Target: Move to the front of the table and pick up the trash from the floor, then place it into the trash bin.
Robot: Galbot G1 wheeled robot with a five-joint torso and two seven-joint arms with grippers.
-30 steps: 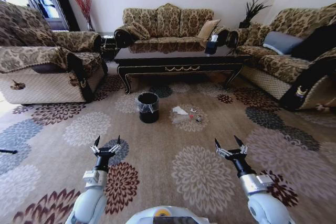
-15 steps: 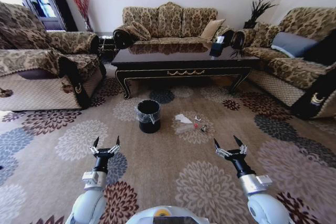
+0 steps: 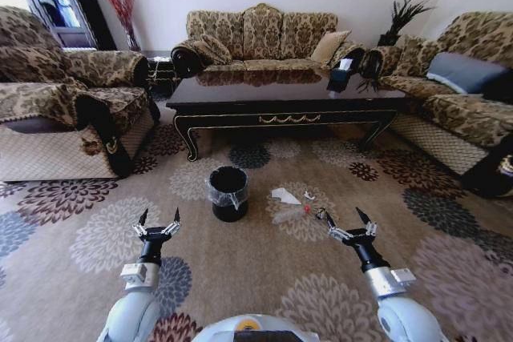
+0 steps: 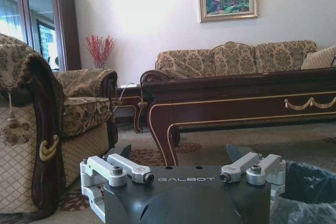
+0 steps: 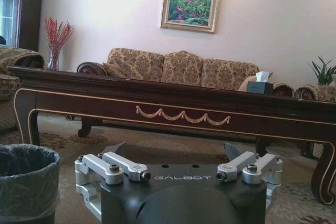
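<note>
The dark glossy table stands ahead, its gold scroll on the front apron. On the flowered carpet floor in front of it stands the black trash bin with a clear liner. Right of the bin lies the trash: a white crumpled paper and a clear plastic piece, with small bits beside them. My left gripper is open and hangs short of the bin. My right gripper is open, just right of the trash. The wrist views show the left gripper and right gripper open and empty, facing the table, with the bin close by.
Patterned sofas surround the table: one at the left, one behind, one at the right. A tissue box sits on the table's right end. Open carpet lies between me and the bin.
The whole view has shifted: the camera has come closer, so the table, bin and trash now sit lower and larger in the picture. Both arms hold the same open pose.
</note>
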